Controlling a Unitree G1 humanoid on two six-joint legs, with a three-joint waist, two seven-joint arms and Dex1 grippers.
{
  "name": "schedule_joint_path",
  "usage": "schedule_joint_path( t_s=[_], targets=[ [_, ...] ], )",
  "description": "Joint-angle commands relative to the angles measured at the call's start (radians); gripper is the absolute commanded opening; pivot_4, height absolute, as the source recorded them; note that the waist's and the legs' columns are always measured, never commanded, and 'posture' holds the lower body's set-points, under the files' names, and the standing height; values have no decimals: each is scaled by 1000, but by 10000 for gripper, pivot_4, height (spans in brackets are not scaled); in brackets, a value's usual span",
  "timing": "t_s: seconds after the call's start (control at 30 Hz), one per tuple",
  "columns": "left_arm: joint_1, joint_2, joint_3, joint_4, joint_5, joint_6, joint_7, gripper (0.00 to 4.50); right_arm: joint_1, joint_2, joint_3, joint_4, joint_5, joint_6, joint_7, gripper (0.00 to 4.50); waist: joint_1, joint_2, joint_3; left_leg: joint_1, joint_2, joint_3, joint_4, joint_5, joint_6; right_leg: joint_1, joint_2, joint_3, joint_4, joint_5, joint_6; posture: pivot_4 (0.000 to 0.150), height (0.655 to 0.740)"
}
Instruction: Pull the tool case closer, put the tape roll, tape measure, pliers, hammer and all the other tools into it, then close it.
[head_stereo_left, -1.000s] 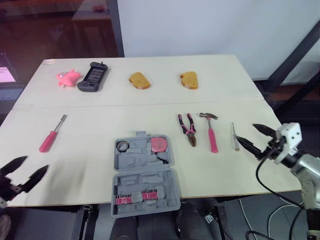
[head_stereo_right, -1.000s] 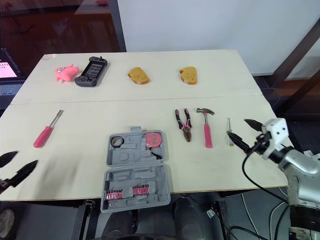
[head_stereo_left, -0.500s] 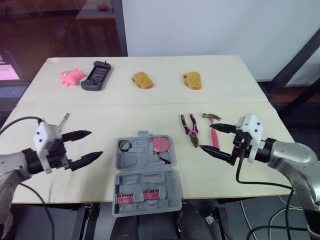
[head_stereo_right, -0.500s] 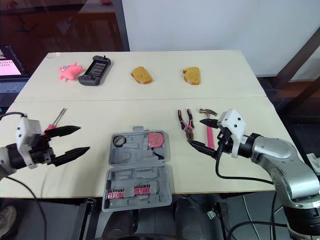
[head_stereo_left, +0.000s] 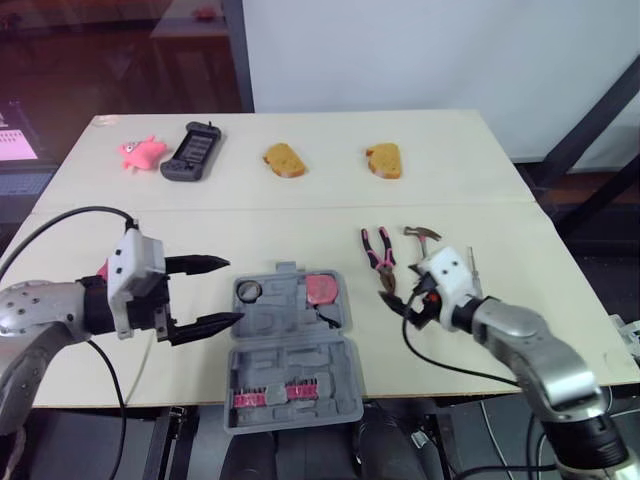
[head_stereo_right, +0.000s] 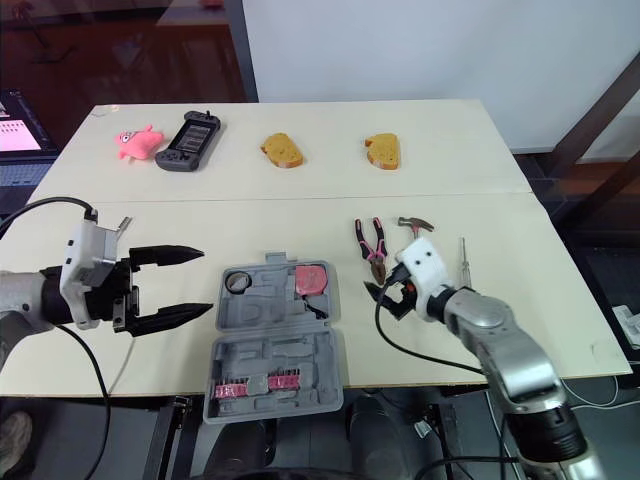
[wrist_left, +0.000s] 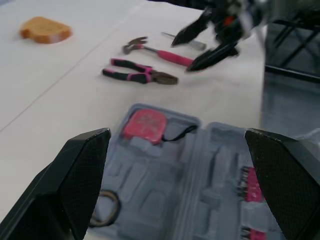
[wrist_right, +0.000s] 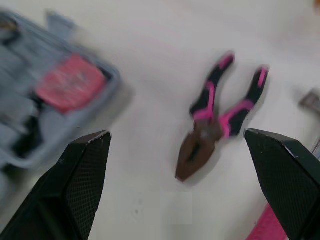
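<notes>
The grey tool case (head_stereo_left: 290, 345) lies open at the table's front edge. A tape roll (head_stereo_left: 248, 291) and a pink tape measure (head_stereo_left: 321, 289) sit in its far half, and a row of pink bits (head_stereo_left: 272, 397) in its near half. My left gripper (head_stereo_left: 234, 290) is open just left of the case, level with the tape roll. Pink-handled pliers (head_stereo_left: 377, 255) lie right of the case. My right gripper (head_stereo_right: 385, 298) is open just in front of them, above the table. The hammer (head_stereo_right: 412, 224) and a small screwdriver (head_stereo_right: 462, 250) lie further right. The left arm largely hides a pink screwdriver (head_stereo_right: 122, 227).
Along the far side of the table lie a pink toy (head_stereo_left: 140, 152), a black handheld controller (head_stereo_left: 190, 152) and two bread pieces (head_stereo_left: 281, 160) (head_stereo_left: 384, 160). Bare tabletop (head_stereo_left: 300, 235) separates them from the tools.
Both grippers have come in from the table's sides. The left one moved right to the case's left edge. The right one moved left, past the hammer, to just in front of the pliers.
</notes>
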Motion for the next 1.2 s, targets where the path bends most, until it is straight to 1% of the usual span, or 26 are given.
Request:
schedule_joint_path(
  t_s=[0.03,0.2,0.4,0.5,0.53,0.6,0.67,0.7,0.97,1.07,1.13,1.2],
  targets=[
    [31,20,18,-24,31,-28,-15,45000,-60,73,-3,100,-44,-23,-70,44764,-3,1,0,0,0,0,0,0,0,-1,0,1,0,0,0,1500,7400],
    [71,17,35,-48,48,-41,-13,45000,-113,167,-15,254,-69,-64,-106,44764,0,1,0,0,0,0,0,0,0,-1,0,1,1,0,0,1500,7400],
    [124,20,82,-68,56,-43,-15,45000,-151,261,-53,365,-72,-96,-158,44764,-1,1,0,0,0,0,1,0,0,-1,0,1,1,0,0,1500,7400],
    [126,0,93,-78,34,-35,3,45000,-150,290,-96,385,-65,-106,-190,36732,-1,0,0,0,0,0,1,0,0,-1,0,1,1,0,0,1500,7400],
    [118,-14,102,-82,0,-16,21,45000,-151,301,-110,391,-57,-113,-194,32259,0,0,0,0,0,0,1,0,0,-1,0,1,1,0,0,1500,7400],
    [98,-33,116,-82,-49,13,51,45000,-153,307,-121,412,-59,-127,-186,21819,0,0,0,0,0,0,1,0,0,0,0,1,1,0,0,1500,7400],
    [99,-28,114,-76,-40,10,47,45000,-153,304,-121,423,-71,-138,-180,11408,0,0,0,0,0,0,1,0,0,0,0,1,1,1,2,1500,7400],
    [102,-25,113,-73,-35,7,44,45000,-152,304,-120,424,-74,-140,-178,9621,-1,0,0,0,0,0,1,0,0,0,0,1,1,2,2,1500,7400],
    [129,-36,110,-47,-16,-17,35,45000,-183,289,-141,336,-50,-162,-138,9656,-1,1,0,0,0,0,0,0,0,0,0,1,1,2,3,1500,7400],
    [149,-41,117,-19,8,-45,26,45000,-245,267,-158,298,-11,-117,-97,9656,-4,2,1,0,0,0,0,0,0,-1,0,1,1,2,3,1500,7400],
    [150,-47,120,-1,30,-69,29,45000,-298,232,-137,287,-13,-97,-52,9656,-4,3,1,0,0,0,0,0,0,-2,0,1,2,2,3,1500,7400],
    [150,-50,122,10,42,-88,28,45000,-372,182,-79,298,-41,-70,10,9656,-4,3,2,0,0,0,0,0,0,-2,0,1,2,2,3,1500,7400]
  ],
)
